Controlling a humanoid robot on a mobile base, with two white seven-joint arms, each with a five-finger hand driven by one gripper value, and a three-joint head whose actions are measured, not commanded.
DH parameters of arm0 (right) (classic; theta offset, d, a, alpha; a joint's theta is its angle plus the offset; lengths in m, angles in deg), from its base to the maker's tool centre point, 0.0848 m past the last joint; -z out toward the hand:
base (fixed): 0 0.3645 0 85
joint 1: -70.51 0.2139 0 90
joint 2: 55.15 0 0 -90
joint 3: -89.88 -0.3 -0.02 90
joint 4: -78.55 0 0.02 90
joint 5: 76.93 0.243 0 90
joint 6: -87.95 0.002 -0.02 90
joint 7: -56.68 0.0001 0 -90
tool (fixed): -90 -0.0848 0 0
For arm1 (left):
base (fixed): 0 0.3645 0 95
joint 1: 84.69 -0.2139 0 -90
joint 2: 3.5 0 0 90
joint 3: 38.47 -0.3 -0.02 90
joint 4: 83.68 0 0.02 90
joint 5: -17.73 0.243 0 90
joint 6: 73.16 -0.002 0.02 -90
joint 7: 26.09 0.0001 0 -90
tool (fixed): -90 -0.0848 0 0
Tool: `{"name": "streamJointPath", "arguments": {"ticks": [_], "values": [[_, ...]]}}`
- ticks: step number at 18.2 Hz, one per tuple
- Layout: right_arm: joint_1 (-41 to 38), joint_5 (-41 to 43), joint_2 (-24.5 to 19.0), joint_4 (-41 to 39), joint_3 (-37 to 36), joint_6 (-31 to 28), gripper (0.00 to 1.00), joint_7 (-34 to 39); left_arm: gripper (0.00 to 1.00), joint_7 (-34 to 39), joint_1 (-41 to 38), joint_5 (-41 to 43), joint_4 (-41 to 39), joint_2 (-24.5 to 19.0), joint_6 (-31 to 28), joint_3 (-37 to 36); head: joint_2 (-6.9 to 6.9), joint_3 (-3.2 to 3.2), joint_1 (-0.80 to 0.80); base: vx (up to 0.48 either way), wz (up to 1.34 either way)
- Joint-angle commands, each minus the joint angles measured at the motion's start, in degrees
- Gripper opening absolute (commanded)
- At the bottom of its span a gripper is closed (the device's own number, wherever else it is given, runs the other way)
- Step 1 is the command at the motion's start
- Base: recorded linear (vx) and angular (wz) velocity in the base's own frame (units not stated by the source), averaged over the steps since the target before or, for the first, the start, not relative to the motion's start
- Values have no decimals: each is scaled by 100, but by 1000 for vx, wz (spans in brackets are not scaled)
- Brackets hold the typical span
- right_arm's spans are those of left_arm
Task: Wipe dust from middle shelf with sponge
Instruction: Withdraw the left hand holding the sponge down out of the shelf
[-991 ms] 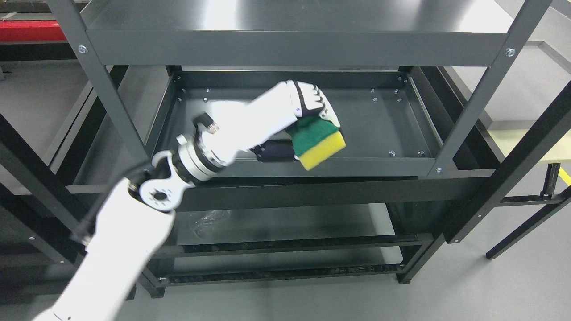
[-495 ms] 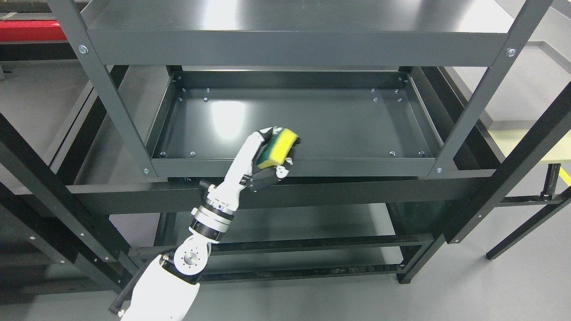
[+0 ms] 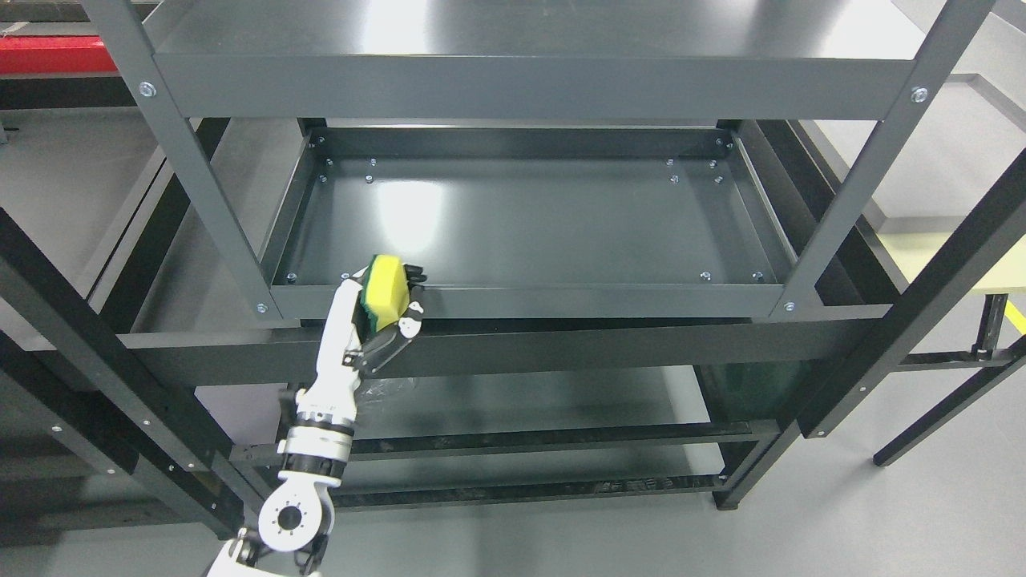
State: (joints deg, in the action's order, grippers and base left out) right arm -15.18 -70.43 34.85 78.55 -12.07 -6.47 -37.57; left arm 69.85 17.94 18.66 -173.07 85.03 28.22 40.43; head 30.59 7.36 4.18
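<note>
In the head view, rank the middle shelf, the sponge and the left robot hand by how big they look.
1. Middle shelf, by far the largest.
2. Left robot hand, though partly hidden behind the sponge it grips.
3. Sponge, the smallest.

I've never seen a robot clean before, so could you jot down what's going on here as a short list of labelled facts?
Working robot hand: left robot hand, arm coming in from lower left
Held item: yellow and green rectangular sponge, gripped in its fingers
Sponge position: at the front lip of the dark grey metal middle shelf, near its left corner
Shelf contents: nothing lies on it, only bolts
Other robot hand: not visible
</note>
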Motion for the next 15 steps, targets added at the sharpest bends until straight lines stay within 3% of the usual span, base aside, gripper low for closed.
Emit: {"name": "streamJointPath", "arguments": {"ticks": [1,4,15], "values": [[0,0,100,-100,8,2,100,3,10,3,-998,-242,-1231,47,320,1100,0,0,0,0,0],[0,0,100,-100,0,2,100,3,10,-14,-1245,-242,-1231,47,575,1110,0,0,0,0,0],[0,0,100,-100,0,2,100,3,10,-32,-1290,-259,-1205,47,585,934,0,0,0,0,0]]}}
